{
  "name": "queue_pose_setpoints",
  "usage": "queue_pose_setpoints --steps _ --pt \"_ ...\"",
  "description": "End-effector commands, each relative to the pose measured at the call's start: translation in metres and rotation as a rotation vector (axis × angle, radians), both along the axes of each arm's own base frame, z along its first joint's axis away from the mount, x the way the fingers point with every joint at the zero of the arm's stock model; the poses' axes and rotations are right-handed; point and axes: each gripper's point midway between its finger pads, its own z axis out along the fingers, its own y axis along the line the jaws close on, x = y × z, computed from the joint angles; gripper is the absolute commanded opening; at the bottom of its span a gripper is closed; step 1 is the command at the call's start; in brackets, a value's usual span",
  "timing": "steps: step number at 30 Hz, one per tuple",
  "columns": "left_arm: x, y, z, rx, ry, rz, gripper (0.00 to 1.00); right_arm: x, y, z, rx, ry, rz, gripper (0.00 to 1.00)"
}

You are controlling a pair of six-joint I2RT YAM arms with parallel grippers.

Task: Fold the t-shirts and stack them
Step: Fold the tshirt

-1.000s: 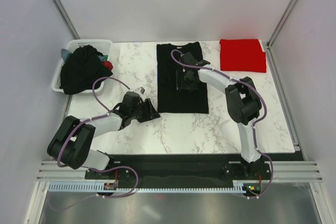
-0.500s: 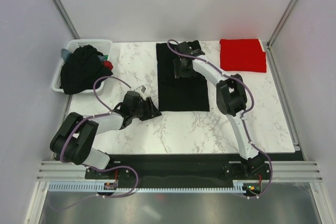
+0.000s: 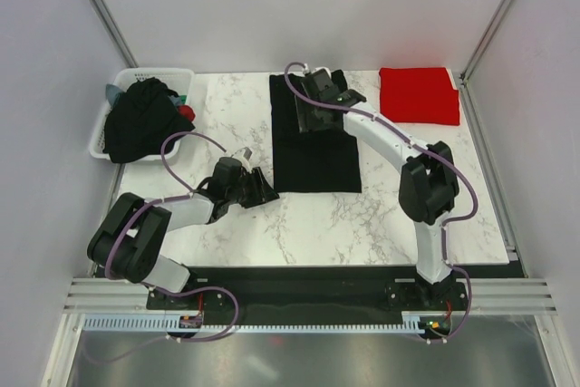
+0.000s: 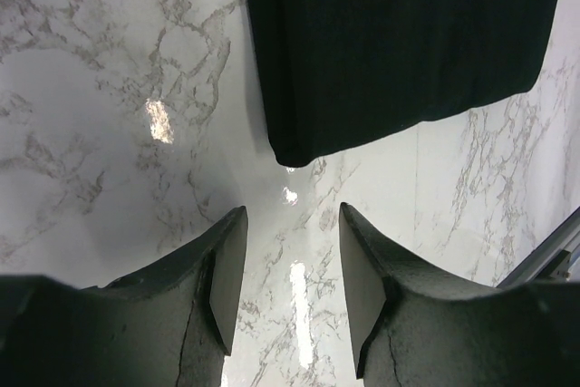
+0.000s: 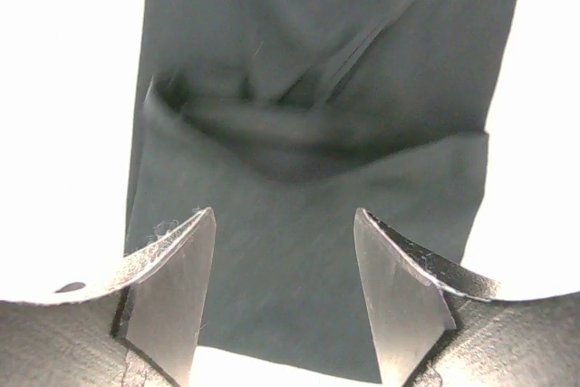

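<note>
A black t-shirt (image 3: 315, 156), folded into a long strip, lies flat on the middle of the marble table (image 3: 299, 224). My right gripper (image 3: 313, 122) hovers open over its far end. In the right wrist view the open jaws (image 5: 283, 256) straddle the dark cloth (image 5: 308, 133), which has a creased fold across it. My left gripper (image 3: 258, 189) is open and empty just off the strip's near-left corner; that corner (image 4: 299, 147) shows ahead of the jaws (image 4: 290, 265). A folded red t-shirt (image 3: 419, 95) lies at the back right.
A white slotted basket (image 3: 163, 72) at the back left holds a heap of dark t-shirts (image 3: 140, 120), with a bit of red among them. Metal frame posts and grey walls bound the table's back and sides.
My right gripper has moved from the middle of the black strip to its far end. My left gripper has stayed near the near-left corner.
</note>
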Motion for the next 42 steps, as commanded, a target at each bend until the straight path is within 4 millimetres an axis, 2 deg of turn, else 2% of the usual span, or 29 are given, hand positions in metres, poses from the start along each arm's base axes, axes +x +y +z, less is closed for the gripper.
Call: queue_pose_setpoints --steps 1,5,7,10,15,19,20,21,22,23,24,25,27,28,29,30,31,32,33,34,35,36,37,38,39,40,41,42 --pt "0.003 -0.001 -0.001 -0.012 -0.004 0.012 0.52 -0.021 0.007 -0.038 0.035 0.077 0.022 0.69" --pt "0.003 -0.002 0.0 -0.014 -0.004 0.014 0.52 -0.029 0.015 -0.068 0.055 0.155 0.047 0.66" --pt "0.003 -0.001 -0.001 -0.013 -0.003 0.013 0.52 -0.031 0.018 -0.074 0.056 0.178 0.055 0.66" --pt "0.003 -0.002 -0.001 -0.013 -0.001 0.014 0.52 -0.025 0.017 -0.084 0.027 0.185 0.051 0.66" --pt "0.003 -0.002 -0.001 -0.015 -0.004 0.011 0.52 0.003 0.013 -0.093 -0.052 0.163 0.026 0.67" --pt "0.003 -0.002 -0.001 -0.016 -0.006 0.014 0.52 0.037 0.005 -0.088 -0.03 0.135 -0.035 0.68" --pt "0.003 -0.001 -0.001 -0.015 -0.007 0.015 0.52 0.055 0.003 -0.08 -0.004 0.104 -0.058 0.68" --pt "0.003 -0.002 -0.001 -0.016 -0.008 0.014 0.52 0.064 0.001 -0.077 -0.003 0.085 -0.071 0.68" --pt "0.003 -0.001 -0.001 -0.015 -0.005 0.016 0.52 0.07 -0.005 -0.085 -0.008 0.099 -0.086 0.69" --pt "0.003 -0.002 0.0 -0.016 -0.008 0.014 0.52 0.083 -0.001 -0.064 0.025 0.056 -0.088 0.69" --pt "0.003 -0.001 -0.001 -0.016 -0.008 0.014 0.52 0.085 0.0 -0.058 0.036 0.054 -0.08 0.68" --pt "0.002 -0.001 -0.001 -0.015 -0.007 0.015 0.52 0.085 0.001 -0.038 0.059 0.033 -0.069 0.68" --pt "0.002 0.0 0.0 -0.015 -0.01 0.016 0.52 0.07 -0.002 -0.031 0.064 0.042 -0.053 0.69" --pt "0.002 0.0 0.0 -0.016 -0.013 0.018 0.52 0.065 0.0 0.014 0.118 -0.04 -0.037 0.7" --pt "0.002 0.0 0.002 -0.019 -0.02 0.017 0.53 0.043 -0.012 -0.008 0.088 0.02 -0.043 0.72" --pt "0.002 0.0 0.005 -0.022 -0.029 0.018 0.55 0.032 -0.019 -0.002 0.089 0.014 -0.055 0.73" --pt "0.001 0.001 0.006 -0.024 -0.033 0.018 0.56 0.02 -0.027 0.042 0.138 -0.067 -0.062 0.74" --pt "0.001 0.0 0.008 -0.028 -0.04 0.013 0.57 -0.007 -0.043 0.013 0.101 0.001 -0.08 0.76" --pt "0.0 0.0 0.014 -0.033 -0.053 0.014 0.57 -0.023 -0.052 0.048 0.158 -0.067 -0.103 0.79" --pt "0.001 0.0 0.018 -0.037 -0.063 0.017 0.57 -0.038 -0.059 0.045 0.167 -0.06 -0.113 0.84" --pt "0.0 -0.001 0.021 -0.039 -0.07 0.016 0.57 -0.066 -0.073 0.011 0.148 0.019 -0.125 0.95" --pt "0.002 -0.001 0.026 -0.046 -0.084 0.022 0.58 -0.08 -0.078 0.005 0.164 0.038 -0.135 0.98" --pt "0.002 -0.002 0.028 -0.049 -0.082 0.027 0.58 -0.094 -0.084 0.017 0.214 0.019 -0.148 0.98" --pt "0.001 -0.001 0.027 -0.043 -0.068 0.034 0.58 -0.118 -0.094 -0.016 0.197 0.092 -0.161 0.98" --pt "0.005 0.0 0.03 -0.04 -0.067 0.058 0.58 -0.131 -0.095 -0.023 0.224 0.119 -0.151 0.98" --pt "0.005 0.0 0.031 -0.042 -0.063 0.067 0.57 -0.135 -0.1 -0.019 0.267 0.099 -0.171 0.97" --pt "0.006 0.0 0.031 -0.048 -0.057 0.075 0.57 -0.155 -0.108 -0.048 0.259 0.156 -0.184 0.96" --pt "0.007 -0.001 0.034 -0.061 -0.055 0.088 0.57 -0.164 -0.105 -0.054 0.307 0.184 -0.167 0.95"
